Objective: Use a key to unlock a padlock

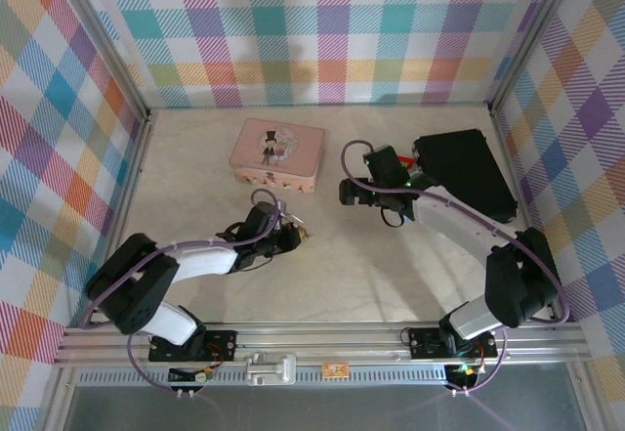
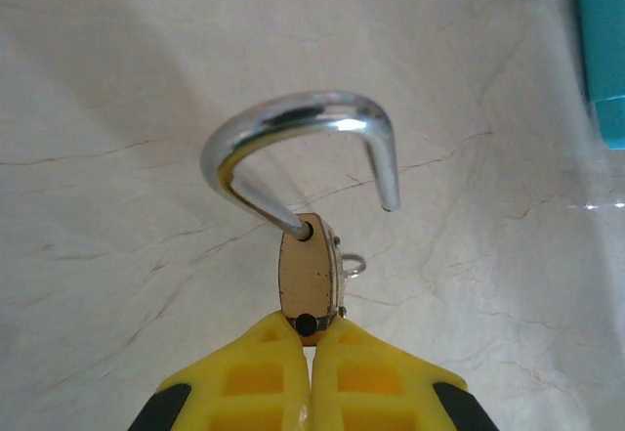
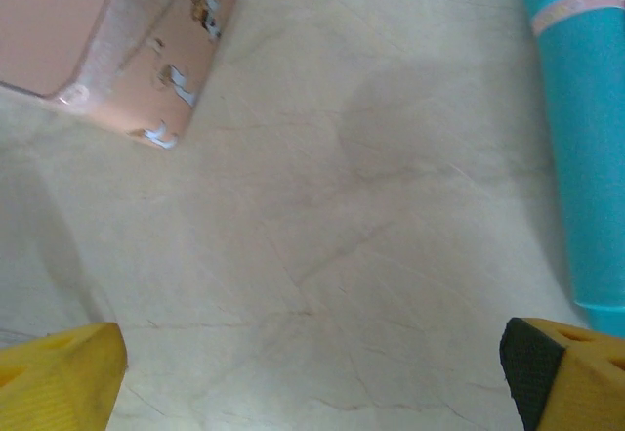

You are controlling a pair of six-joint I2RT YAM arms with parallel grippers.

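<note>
**Padlock (image 2: 308, 277) pinched in left claw (image 2: 312, 331), shackle swung free**

Much is hidden or cut off. From above, the left claw's tip and its load are a small blur over the marble-look desk (image 1: 391, 275), just below the pink tin (image 1: 278, 154). In the left wrist view, the brass body stands edge-on, so its faces cannot be read. A small wire ring (image 2: 353, 265) pokes out beside it, and what that ring hangs from is hidden behind the body. The teal tube (image 3: 581, 138) runs off the frame's edge. A black case (image 1: 469, 172) lies partly under the right arm.

The left claw's yellow fingers (image 2: 254, 382) are pressed together on the padlock's lower end. The silver shackle (image 2: 293, 121) arches above, with one leg seated in the body and the other ending in open air.

The right claw (image 3: 312, 372) stands spread wide and holds nothing. Bare desk lies between its fingers, with the pink tin and the teal tube to either side.
</note>
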